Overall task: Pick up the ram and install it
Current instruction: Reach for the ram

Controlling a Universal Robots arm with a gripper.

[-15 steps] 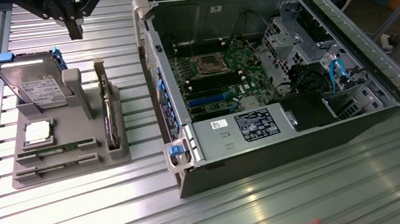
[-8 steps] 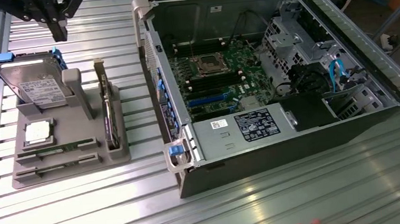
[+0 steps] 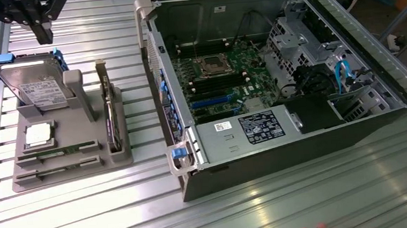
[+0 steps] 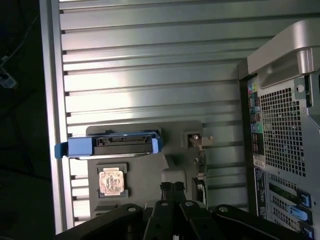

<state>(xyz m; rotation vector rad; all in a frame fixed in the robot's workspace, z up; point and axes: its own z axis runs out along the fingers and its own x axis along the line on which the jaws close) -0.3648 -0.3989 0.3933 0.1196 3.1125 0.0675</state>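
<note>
Looking at the front, we see the ram point(image 3: 61, 152) lying in its slot in the gray holder point(image 3: 72, 176). It is not picked up yet. Next to it, the open computer point(image 3: 259, 88) sits ready. Farther back, our gripper point(image 3: 43, 37) hangs high near the holder, pressed together and holding nothing.

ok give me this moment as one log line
gripper: shut, empty, above holder | ram: in holder slot, untouched | computer case: open

Closed end effector point(image 4: 172, 188) over HDD holder point(image 4: 175, 136)
</note>
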